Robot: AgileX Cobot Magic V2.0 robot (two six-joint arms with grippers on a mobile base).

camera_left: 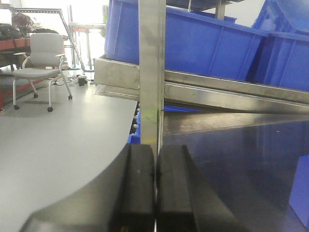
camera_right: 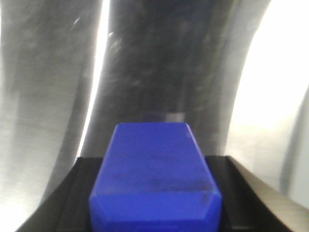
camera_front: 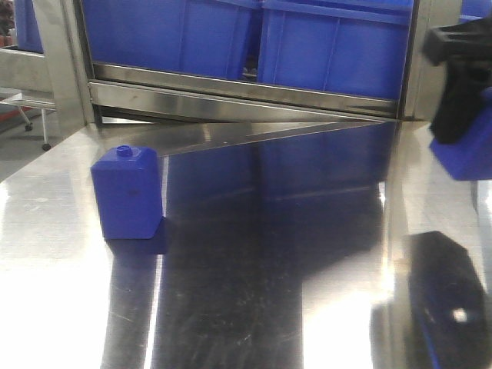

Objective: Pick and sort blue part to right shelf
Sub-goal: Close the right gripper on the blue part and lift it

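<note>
My right gripper (camera_right: 154,203) is shut on the blue part (camera_right: 154,164), whose body fills the gap between the black fingers (camera_right: 77,193). In the front view this gripper (camera_front: 460,127) hangs at the right edge above the steel table, with the blue part (camera_front: 465,157) showing below it. The right shelf (camera_front: 231,96) runs along the back, its steel front rail under large blue bins (camera_front: 330,46). In the left wrist view my left gripper (camera_left: 155,169) is shut with nothing between its fingers, facing a post of the rack (camera_left: 152,72).
A squatter blue block (camera_front: 127,192) with a small round knob stands on the left of the steel table (camera_front: 269,254); a blue block edge (camera_left: 301,193) shows in the left wrist view. A grey chair (camera_left: 41,63) stands on the floor, off to the left.
</note>
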